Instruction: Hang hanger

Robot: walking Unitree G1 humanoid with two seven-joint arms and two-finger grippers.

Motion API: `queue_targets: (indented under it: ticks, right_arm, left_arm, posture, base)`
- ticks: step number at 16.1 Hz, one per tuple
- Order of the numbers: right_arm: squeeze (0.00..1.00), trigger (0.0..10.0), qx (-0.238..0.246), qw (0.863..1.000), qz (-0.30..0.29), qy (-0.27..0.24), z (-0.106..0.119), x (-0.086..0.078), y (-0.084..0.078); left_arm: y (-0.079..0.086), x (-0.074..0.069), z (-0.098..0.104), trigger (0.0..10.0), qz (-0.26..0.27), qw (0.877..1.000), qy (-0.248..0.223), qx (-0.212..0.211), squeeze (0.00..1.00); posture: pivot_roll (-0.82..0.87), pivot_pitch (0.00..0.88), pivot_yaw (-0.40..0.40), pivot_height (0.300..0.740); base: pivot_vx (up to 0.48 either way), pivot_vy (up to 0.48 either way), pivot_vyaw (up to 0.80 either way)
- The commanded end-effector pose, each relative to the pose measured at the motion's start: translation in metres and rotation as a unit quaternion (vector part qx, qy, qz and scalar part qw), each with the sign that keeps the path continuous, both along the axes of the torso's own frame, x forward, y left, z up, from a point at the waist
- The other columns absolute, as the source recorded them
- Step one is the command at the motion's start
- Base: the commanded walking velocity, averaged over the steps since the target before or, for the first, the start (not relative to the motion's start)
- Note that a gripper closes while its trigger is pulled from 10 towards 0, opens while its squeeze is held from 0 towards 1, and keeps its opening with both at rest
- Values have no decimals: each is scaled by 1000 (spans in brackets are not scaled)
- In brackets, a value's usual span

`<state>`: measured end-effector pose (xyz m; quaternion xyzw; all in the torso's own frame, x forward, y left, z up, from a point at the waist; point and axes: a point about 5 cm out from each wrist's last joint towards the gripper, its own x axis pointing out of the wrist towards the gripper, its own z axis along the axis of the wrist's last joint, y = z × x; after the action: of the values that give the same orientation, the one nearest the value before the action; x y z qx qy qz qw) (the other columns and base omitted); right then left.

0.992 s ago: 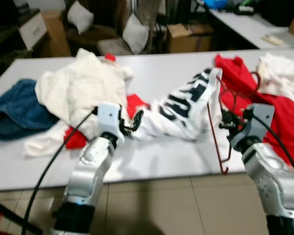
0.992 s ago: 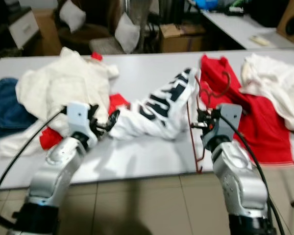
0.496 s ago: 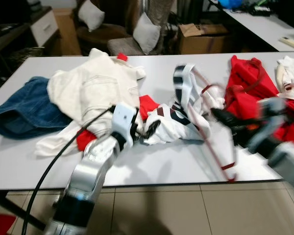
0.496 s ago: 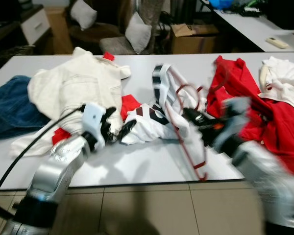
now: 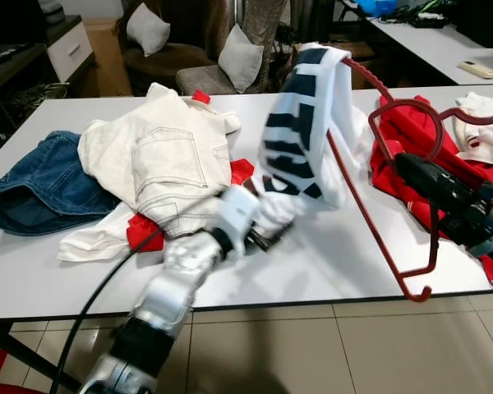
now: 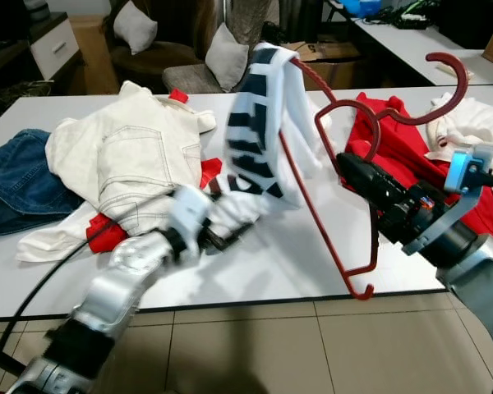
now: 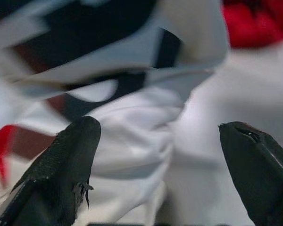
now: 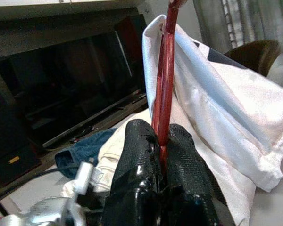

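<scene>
Two grippers: right gripper pinches hanger; left gripper spread before shirt

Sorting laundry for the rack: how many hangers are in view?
1. The red hanger is lifted above the table, clamped in the right gripper, with the white-and-black garment draped over it. More could be buried under the clothes piles.

One red hanger was up, carrying one black-and-white shirt. On the desk sat one pair of cream trousers and one blue denim garment. Two pillows sat behind.
</scene>
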<state>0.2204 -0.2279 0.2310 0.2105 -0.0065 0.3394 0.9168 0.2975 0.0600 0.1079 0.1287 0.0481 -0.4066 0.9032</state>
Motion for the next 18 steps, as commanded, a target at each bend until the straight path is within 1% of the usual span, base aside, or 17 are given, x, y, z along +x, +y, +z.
queue_targets:
  ticks: [1,2,3,4,5,6,8,9,12,18]
  right_arm:
    - [0,10000,-3,1000,9,-14,8,-5,1]
    - [0,10000,-2,1000,11,-13,8,-6,3]
    - [0,10000,-1,1000,12,-13,8,-7,4]
    - [0,10000,0,1000,12,-13,8,-9,4]
    - [0,10000,0,1000,12,-13,9,-9,4]
    - [0,10000,1,1000,11,-13,9,-10,3]
    - [0,10000,1,1000,9,-13,10,-11,3]
    - [0,10000,2,1000,7,-12,10,-12,3]
    - [0,10000,4,1000,2,-10,9,-13,2]
    - [0,10000,8,1000,-6,-8,9,-14,0]
  left_arm:
    - [-2,2,-6,10000,-16,999,-16,43,0]
    - [-1,7,-12,10000,-8,996,-33,82,0]
    - [3,12,-16,8353,4,993,-46,111,0]
    - [6,16,-18,2980,12,990,-52,130,0]
    - [7,17,-19,2980,15,989,-52,134,0]
    - [8,18,-18,0,19,988,-58,143,0]
    - [9,20,-19,0,20,986,-63,151,0]
    - [11,22,-21,0,24,983,-74,164,0]
    - [15,26,-24,0,30,980,-86,179,0]
    - [17,29,-26,0,37,977,-95,185,0]
  posture:
    - [-230,0,57,740]
    - [-233,0,58,740]
    - [-241,0,66,740]
    - [-244,0,69,740]
    - [-244,0,69,740]
    - [-246,0,72,740]
    - [-247,0,75,740]
    - [-250,0,79,740]
    - [-254,0,84,740]
    - [-257,0,87,740]
  base:
    - [0,0,0]
    - [0,0,0]
    - [0,0,0]
    - [0,0,0]
    - [0,0,0]
    - [0,0,0]
    - [0,0,0]
    - [0,0,0]
    - [0,0,0]
    - [0,0,0]
